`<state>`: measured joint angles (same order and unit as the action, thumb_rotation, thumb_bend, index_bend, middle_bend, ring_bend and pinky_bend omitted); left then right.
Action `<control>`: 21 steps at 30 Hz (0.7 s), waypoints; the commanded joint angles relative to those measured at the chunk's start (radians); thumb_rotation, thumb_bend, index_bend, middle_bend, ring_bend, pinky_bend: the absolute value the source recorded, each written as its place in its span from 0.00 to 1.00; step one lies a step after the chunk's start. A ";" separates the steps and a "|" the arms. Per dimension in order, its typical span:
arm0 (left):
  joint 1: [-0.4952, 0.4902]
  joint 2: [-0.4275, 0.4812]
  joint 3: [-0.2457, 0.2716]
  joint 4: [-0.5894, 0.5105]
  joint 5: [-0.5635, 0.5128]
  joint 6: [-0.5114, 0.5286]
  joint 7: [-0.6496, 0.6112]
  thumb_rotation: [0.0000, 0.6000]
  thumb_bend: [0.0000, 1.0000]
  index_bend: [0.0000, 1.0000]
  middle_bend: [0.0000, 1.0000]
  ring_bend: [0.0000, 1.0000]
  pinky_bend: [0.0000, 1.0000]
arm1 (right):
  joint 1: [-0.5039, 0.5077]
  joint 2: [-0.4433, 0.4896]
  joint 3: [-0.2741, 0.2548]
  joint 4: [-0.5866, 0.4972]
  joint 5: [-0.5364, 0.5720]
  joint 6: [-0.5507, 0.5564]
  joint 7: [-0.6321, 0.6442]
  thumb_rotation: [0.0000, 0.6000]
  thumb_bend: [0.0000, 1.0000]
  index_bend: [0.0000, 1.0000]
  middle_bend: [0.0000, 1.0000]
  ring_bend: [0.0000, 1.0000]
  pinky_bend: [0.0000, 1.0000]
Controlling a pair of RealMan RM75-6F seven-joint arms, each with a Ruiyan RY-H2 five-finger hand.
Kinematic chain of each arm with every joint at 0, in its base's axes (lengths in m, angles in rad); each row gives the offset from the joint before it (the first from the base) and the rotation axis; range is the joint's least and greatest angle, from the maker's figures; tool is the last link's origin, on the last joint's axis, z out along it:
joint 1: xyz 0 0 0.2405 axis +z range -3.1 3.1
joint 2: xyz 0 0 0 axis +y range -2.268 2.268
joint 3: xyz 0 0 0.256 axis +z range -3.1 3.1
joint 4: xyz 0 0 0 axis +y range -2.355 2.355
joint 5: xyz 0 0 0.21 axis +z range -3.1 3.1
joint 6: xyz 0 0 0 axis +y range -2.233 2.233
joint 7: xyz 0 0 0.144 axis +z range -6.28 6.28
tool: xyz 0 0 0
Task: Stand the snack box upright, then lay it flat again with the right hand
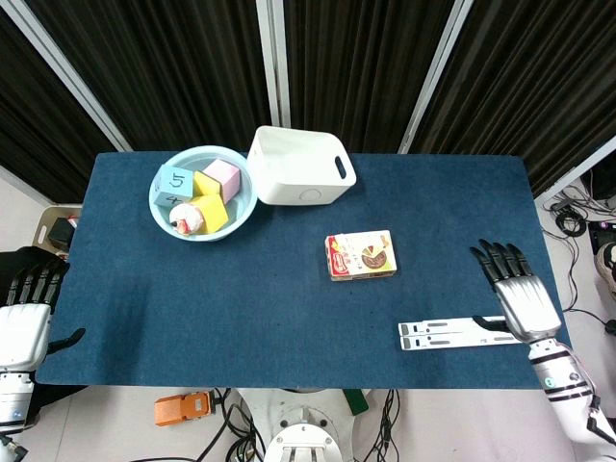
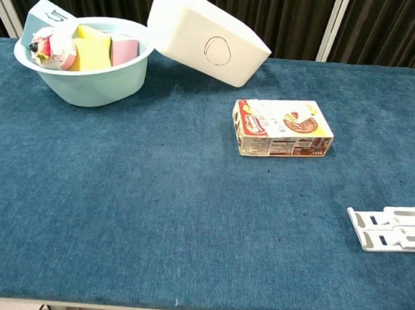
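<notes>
The snack box (image 1: 361, 256) lies flat near the middle of the blue table (image 1: 241, 308), its printed face up; the chest view shows the snack box (image 2: 281, 127) with nothing touching it. My right hand (image 1: 513, 292) hovers over the table's right edge, fingers spread and empty, well to the right of the box. My left hand (image 1: 26, 313) stays off the table's left edge, fingers apart, holding nothing. Neither hand appears in the chest view.
A white flat bracket (image 1: 460, 332) lies by the front right edge, just under my right hand. A light blue bowl (image 1: 241, 197) with coloured blocks and a white bin (image 1: 299, 166) stand at the back left.
</notes>
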<state>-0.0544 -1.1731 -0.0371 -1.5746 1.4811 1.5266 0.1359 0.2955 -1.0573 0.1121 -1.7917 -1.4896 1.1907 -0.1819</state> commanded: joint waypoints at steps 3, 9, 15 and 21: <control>0.003 0.002 0.001 -0.004 0.005 0.006 0.004 1.00 0.00 0.00 0.00 0.00 0.00 | 0.266 -0.067 0.100 -0.101 0.291 -0.317 -0.251 1.00 0.13 0.00 0.00 0.00 0.00; 0.006 0.001 0.003 0.004 -0.001 0.001 0.001 1.00 0.00 0.00 0.00 0.00 0.00 | 0.492 -0.271 0.114 0.007 0.642 -0.373 -0.509 1.00 0.13 0.00 0.00 0.00 0.00; 0.010 0.001 0.002 0.019 -0.014 -0.005 -0.011 1.00 0.00 0.00 0.00 0.00 0.00 | 0.668 -0.426 0.102 0.129 0.916 -0.331 -0.672 1.00 0.13 0.00 0.00 0.00 0.00; 0.012 -0.004 0.004 0.038 -0.025 -0.018 -0.022 1.00 0.00 0.00 0.00 0.00 0.00 | 0.793 -0.541 0.109 0.242 1.092 -0.304 -0.741 1.00 0.13 0.00 0.00 0.00 0.00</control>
<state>-0.0425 -1.1761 -0.0336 -1.5370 1.4571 1.5099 0.1144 1.0356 -1.5417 0.2142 -1.6057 -0.4595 0.8742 -0.8792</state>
